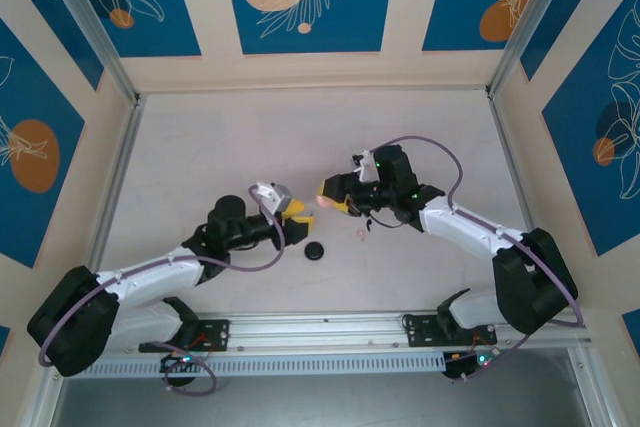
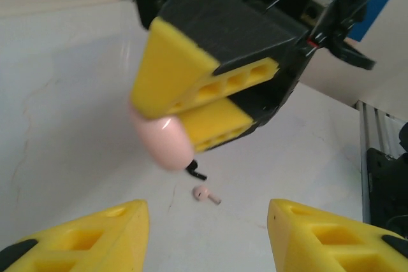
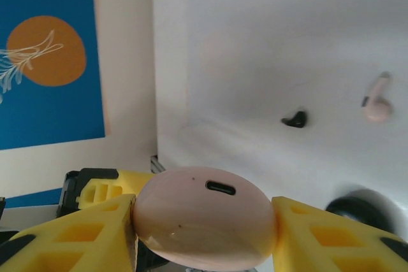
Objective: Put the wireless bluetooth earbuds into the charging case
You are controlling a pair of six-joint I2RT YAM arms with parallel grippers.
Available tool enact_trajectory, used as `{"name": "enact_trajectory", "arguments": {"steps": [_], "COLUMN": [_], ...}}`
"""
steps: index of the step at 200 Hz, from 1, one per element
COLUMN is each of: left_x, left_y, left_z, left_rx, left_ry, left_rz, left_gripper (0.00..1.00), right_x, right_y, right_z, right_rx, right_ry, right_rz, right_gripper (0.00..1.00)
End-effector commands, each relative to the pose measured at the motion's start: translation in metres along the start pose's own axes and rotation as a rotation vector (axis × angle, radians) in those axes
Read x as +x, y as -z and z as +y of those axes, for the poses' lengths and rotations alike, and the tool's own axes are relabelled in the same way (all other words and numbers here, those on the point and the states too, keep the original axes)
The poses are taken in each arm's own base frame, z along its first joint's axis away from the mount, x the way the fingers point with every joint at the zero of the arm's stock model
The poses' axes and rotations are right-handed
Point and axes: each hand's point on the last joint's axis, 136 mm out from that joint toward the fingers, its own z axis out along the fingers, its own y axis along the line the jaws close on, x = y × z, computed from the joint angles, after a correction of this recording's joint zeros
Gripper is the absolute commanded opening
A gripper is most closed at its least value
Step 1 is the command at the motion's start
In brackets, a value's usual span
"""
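Earbud [image 2: 205, 193] lies on open table [image 2: 70, 100]; right pincer [image 3: 204, 224] pinches pink case [image 3: 203, 211], left pincer [image 2: 207, 224] spread.

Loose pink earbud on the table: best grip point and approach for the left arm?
Likely from straight above: the pink earbud lies flat on the table. Pinch across its round head, the thickest part; the stem is thin. Keep off the black earbud close beside it.

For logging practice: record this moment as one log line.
right claw: shut on pink case | left claw: open | pink earbud, black earbud: on table
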Motion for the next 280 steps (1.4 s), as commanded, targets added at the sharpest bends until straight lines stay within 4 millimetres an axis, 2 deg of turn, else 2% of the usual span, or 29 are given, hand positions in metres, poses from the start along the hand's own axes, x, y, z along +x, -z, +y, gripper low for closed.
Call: {"name": "enact_trajectory", "arguments": {"steps": [1, 52, 90, 161, 236, 259, 280], "left_x": [-0.017, -0.022, -0.027, -0.033, -0.031, -0.024, -0.014], "left_y": [-0.003, -0.007, -0.01, -0.011, -0.015, -0.017, -0.017], "left_z": [-0.01, -0.007, -0.007, -0.005, -0.006, -0.005, -0.008], "left_rx": [0.031, -0.012, -0.013, -0.027, -0.021, -0.021, -0.011], "left_ry": [-0.098, -0.097, -0.091, -0.052, -0.025, -0.011, -0.015], "left_rz": [-0.083, -0.119, -0.147, -0.18, -0.156, -0.098, -0.019], "left_gripper": [0.51, 0.51, 0.5, 0.38, 0.17, 0.13, 0.13], "right_x": [0.006, 0.013, 0.021, 0.028, 0.03, 0.028, 0.025], "right_y": [0.008, 0.014, 0.011, 0.007, 0.007, 0.011, 0.022], "right_z": [0.029, 0.033, 0.038, 0.038, 0.04, 0.039, 0.033], "right_rx": [-0.114, -0.138, -0.142, -0.144, -0.154, -0.136, -0.077], "right_ry": [0.034, 0.034, 0.048, 0.048, 0.064, 0.108, 0.166], "right_rz": [-0.01, -0.045, -0.035, -0.025, -0.028, -0.052, -0.098], "right_gripper": [0.5, 0.51, 0.51, 0.51, 0.52, 0.59, 0.73]}}
